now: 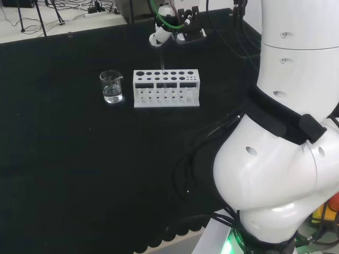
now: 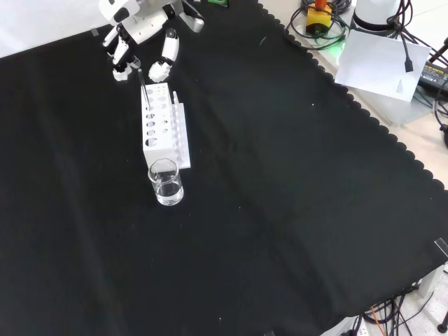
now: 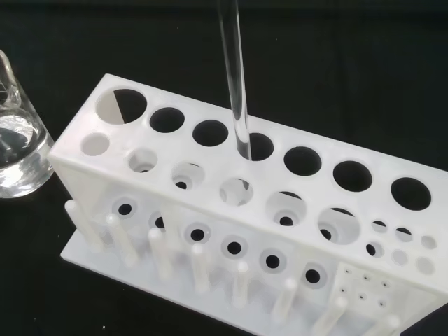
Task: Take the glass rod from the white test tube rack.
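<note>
Your glass rod (image 3: 235,77) stands upright with its lower part inside a middle hole in the white test tube rack (image 3: 294,231). The hand (image 2: 133,31) is still open around the rod's top above the rack. A beaker (image 1: 112,87) stands beside the rack on the table (image 1: 79,159).

A bench under black cloth (image 2: 280,196) carries a white test tube rack (image 2: 162,126) and, just beside it, a glass beaker (image 2: 166,183).
</note>
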Robot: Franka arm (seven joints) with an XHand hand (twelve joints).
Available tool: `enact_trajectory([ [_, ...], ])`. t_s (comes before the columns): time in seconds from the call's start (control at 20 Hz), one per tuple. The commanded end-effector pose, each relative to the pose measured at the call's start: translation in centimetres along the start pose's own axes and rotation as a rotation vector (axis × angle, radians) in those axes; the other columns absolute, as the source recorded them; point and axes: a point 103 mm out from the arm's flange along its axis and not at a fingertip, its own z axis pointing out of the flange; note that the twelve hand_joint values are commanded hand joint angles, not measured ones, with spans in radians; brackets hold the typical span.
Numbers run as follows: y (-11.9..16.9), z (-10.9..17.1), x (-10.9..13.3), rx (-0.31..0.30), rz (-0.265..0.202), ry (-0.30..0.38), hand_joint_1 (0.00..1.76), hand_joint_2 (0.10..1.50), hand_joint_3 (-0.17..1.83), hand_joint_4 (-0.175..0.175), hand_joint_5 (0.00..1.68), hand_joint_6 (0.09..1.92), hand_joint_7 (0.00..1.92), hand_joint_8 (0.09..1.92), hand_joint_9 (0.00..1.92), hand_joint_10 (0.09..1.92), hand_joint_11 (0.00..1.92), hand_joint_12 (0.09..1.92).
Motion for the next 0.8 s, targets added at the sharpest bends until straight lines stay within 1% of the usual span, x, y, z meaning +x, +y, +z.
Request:
enact_trajectory([
  [0.05, 0.4, -0.1, 0.6, -0.02, -0.012, -0.048, 0.76, 0.89, 0.52, -0.175, 0.45, 0.75, 0.96, 0.91, 1.11, 0.88, 0.38, 1.34],
  [0.1, 0.4, -0.1, 0.8, -0.032, -0.018, -0.048, 0.79, 0.89, 0.52, -0.175, 0.48, 0.76, 0.99, 0.9, 1.14, 0.87, 0.41, 1.33],
  [0.25, 0.7, 0.0, 1.2, -0.043, -0.025, -0.044, 0.87, 0.88, 0.57, -0.175, 0.56, 0.78, 1.09, 0.87, 1.28, 0.83, 0.49, 1.3],
  [0.4, 1.0, 0.3, 1.5, -0.039, -0.027, -0.035, 0.9, 0.87, 0.6, -0.175, 0.61, 0.79, 1.13, 0.86, 1.35, 0.82, 0.54, 1.29],
  [0.55, 1.3, 0.7, 1.5, -0.069, -0.024, -0.034, 0.95, 0.87, 0.62, -0.175, 0.71, 0.79, 1.17, 0.85, 1.41, 0.82, 0.63, 1.26],
  [0.65, 1.5, 0.7, 1.5, -0.092, -0.021, -0.023, 1.07, 0.99, 0.36, -0.175, 0.83, 1.03, 1.23, 0.83, 1.47, 0.8, 0.79, 1.22],
  [0.7, 1.5, 0.7, 1.5, -0.137, -0.015, -0.015, 1.1, 1.02, 0.27, -0.175, 0.88, 1.06, 1.28, 0.84, 1.5, 0.79, 0.96, 1.14],
  [0.75, 1.5, 0.7, 1.5, -0.169, -0.014, -0.005, 1.17, 1.01, 0.24, -0.175, 0.93, 1.03, 1.21, 0.89, 1.53, 0.78, 1.11, 1.04],
  [0.8, 1.4, 0.7, 1.6, -0.228, -0.013, 0.002, 1.22, 0.97, 0.28, -0.175, 0.96, 0.95, 1.17, 0.97, 1.54, 0.79, 1.21, 0.95],
])
